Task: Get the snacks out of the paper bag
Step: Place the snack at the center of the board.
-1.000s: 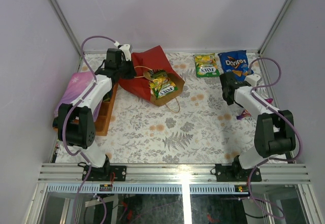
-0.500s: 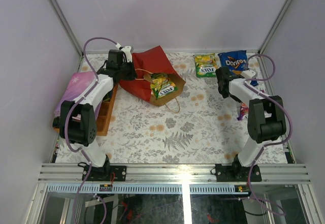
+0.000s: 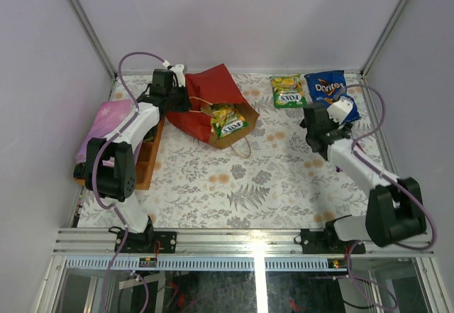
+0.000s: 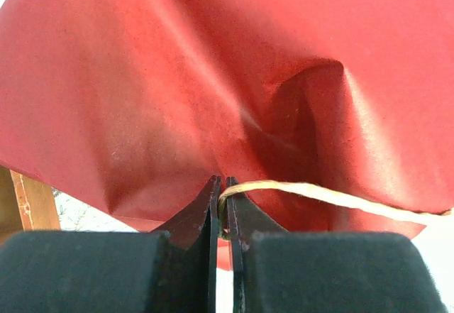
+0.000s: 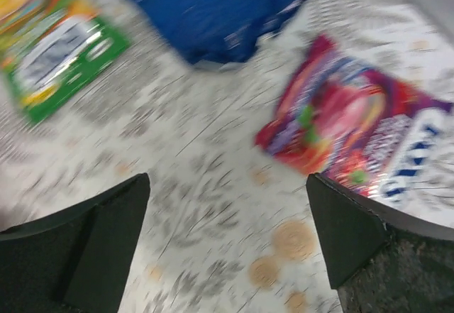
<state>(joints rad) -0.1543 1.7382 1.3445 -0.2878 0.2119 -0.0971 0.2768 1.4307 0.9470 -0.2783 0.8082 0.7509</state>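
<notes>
Floral table (image 3: 234, 185), paper bag (image 3: 206, 93) lying mouth near-right, left fingers (image 4: 198, 221) pinching handle (image 4: 319, 192), right fingers (image 5: 99, 235) spread.

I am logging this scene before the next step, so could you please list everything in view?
paper bag: one, red outside, brown inside, lying open at the far left.
packets in the bag: at least two, green-yellow, at its mouth.
green packet: one, green-yellow, far side, right of the bag.
chip bag: one, blue, far right corner.
candy packet: one, purple-pink, beside the chip bag.
tray: one, orange-brown wood, left edge.
cloth: one, pink-purple, by the tray.
table: one, grey floral cover.
left gripper: black, shut on the bag's handle.
right gripper: black, open, above the table.
</notes>
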